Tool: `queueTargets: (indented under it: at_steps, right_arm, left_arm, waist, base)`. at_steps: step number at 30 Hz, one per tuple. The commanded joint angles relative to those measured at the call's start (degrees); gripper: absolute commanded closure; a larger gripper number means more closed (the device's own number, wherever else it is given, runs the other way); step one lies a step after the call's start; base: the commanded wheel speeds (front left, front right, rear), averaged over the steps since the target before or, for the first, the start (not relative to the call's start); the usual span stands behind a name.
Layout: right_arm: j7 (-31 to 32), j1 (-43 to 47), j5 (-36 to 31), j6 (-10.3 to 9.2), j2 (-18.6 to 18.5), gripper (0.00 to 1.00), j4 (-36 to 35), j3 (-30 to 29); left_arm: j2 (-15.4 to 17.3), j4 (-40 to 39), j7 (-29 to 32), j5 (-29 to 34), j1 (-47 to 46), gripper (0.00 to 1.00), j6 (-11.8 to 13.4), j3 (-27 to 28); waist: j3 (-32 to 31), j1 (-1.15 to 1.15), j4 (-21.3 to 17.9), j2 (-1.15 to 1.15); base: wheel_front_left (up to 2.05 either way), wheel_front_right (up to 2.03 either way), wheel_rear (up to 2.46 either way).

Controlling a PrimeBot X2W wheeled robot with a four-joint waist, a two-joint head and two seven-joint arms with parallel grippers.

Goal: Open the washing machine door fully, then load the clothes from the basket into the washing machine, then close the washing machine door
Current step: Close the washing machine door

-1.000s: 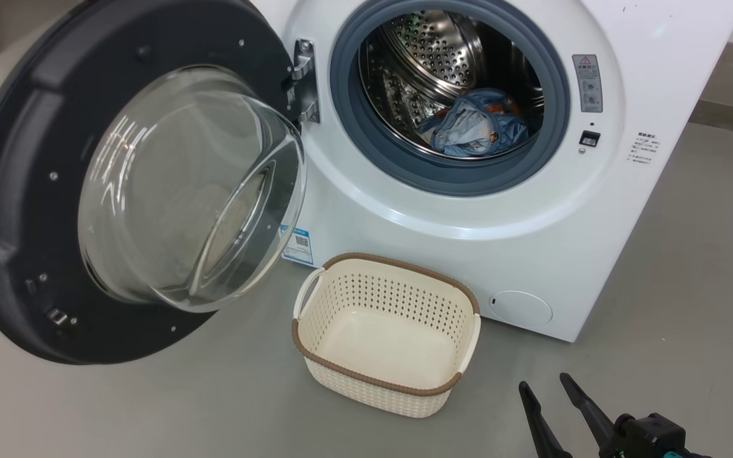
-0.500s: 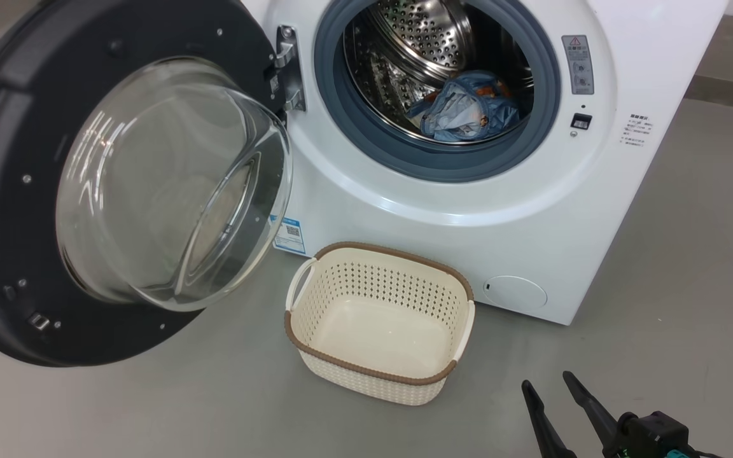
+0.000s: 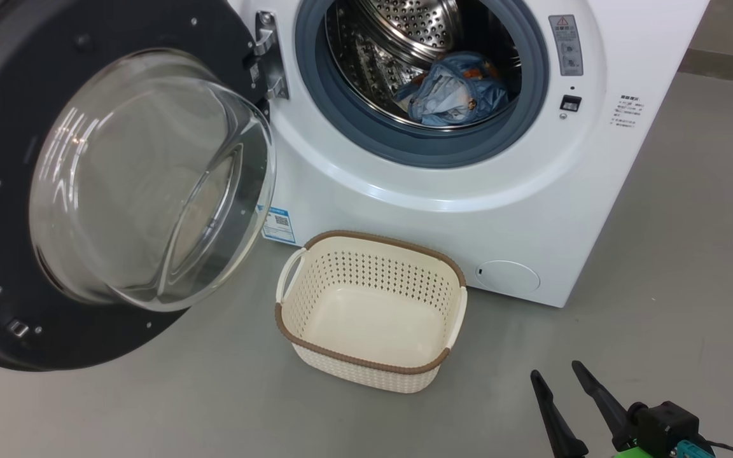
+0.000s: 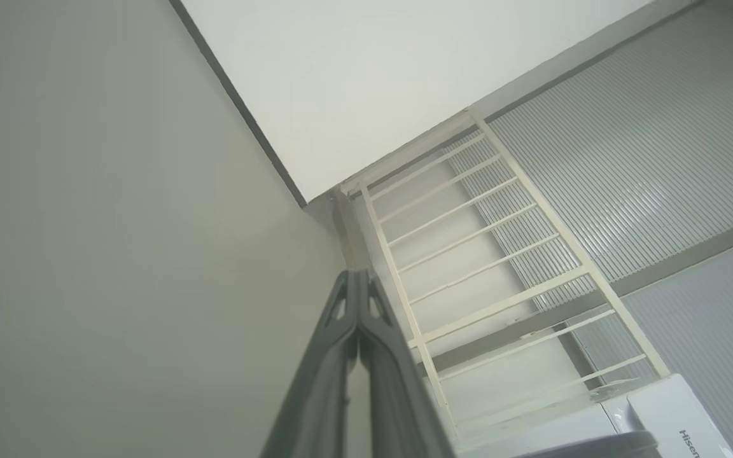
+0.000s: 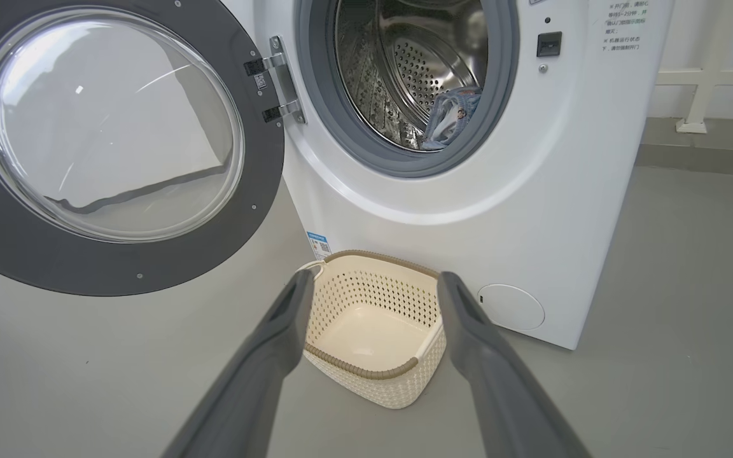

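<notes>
Since the washing machine door [image 3: 118,184] is hanging wide open off its hinge [image 3: 268,57] on the left of the washing machine [image 3: 443,210], I'm looking straight into the steel drum [image 3: 404,25]. The glass bowl of the door is bulging out toward me, with the black rim showing all around it.

The clothes [image 3: 452,95] are lying inside the drum. They're a crumpled light-blue bundle with bits of orange print, sitting low just behind the grey rubber ring [image 3: 354,127].

The basket [image 3: 366,238] is sitting on the grey floor [image 3: 659,254] right in front of the machine, just below the opening and beside the little blue label [image 3: 277,224]. Its cream bottom is showing bare.

My right fingers [image 3: 597,395] are hovering low at the lower right of the head view, spread wide and gripping nothing. In the right wrist view the basket is framed between them, but they're well apart from it.

My left fingers [image 4: 335,356] are pressing together, tips touching, with nothing between them. They're pointing toward a cream barred frame [image 4: 468,254] next to a pale wall.
</notes>
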Motion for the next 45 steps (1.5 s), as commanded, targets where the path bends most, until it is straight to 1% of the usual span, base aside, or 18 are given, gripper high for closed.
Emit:
queueTargets:
  at_steps: [1,4,8,11,14,24,31,45]
  right_arm:
    - [-0.29,-2.19,0.01,0.16,-0.85,0.00,-1.39,1.07]
    - [-0.29,-2.27,-0.09,0.16,-1.41,0.00,-1.48,1.03]
    - [-0.29,-2.70,-0.04,0.16,-2.29,0.00,-1.73,1.28]
    - [-0.29,-3.01,-0.02,0.16,-2.98,0.00,-1.78,1.06]
    - [-0.29,-3.28,0.03,0.16,-3.47,0.00,-1.95,1.09]
    - [-0.25,-4.37,0.46,0.16,-4.61,0.00,-2.25,1.30]
    - [0.04,-4.34,0.27,0.16,-4.83,0.00,-2.68,0.95]
    - [0.32,-4.44,0.59,0.16,-4.43,0.00,-2.36,1.26]
  left_arm:
    - [4.36,0.34,1.55,-1.51,-2.67,1.00,0.16,1.64]
    - [5.30,3.10,4.40,-4.38,-5.01,1.00,0.37,2.60]
    - [6.23,5.09,8.58,-8.39,-7.50,1.00,0.00,3.91]
    - [5.91,5.26,12.32,-11.98,-9.91,1.00,-0.45,4.53]
    - [5.80,5.67,14.27,-12.96,-10.33,1.00,-0.55,4.28]
    - [4.44,7.19,17.13,-15.12,-9.82,1.00,-1.50,4.36]
    - [3.18,7.35,20.08,-16.11,-9.63,1.00,-2.13,3.07]
    - [-0.04,3.19,31.85,-20.15,-5.44,1.00,-2.53,0.64]
  waist:
    - [0.36,0.00,-0.38,0.00]
    - [0.91,0.00,-0.70,0.00]
    - [2.00,0.00,-1.39,0.00]
    - [2.84,0.00,-1.63,0.00]
    - [3.58,0.00,-1.92,0.00]
    - [5.59,0.00,-3.10,0.00]
    - [6.57,0.00,-3.26,0.00]
    - [6.03,0.00,-2.34,0.00]
  base:
    - [0.00,0.00,0.00]
    - [0.00,0.00,0.00]
    - [0.00,0.00,0.00]
    - [0.00,0.00,0.00]
    - [0.00,0.00,0.00]
    - [0.00,0.00,0.00]
    - [0.00,0.00,0.00]
    - [0.00,0.00,0.00]
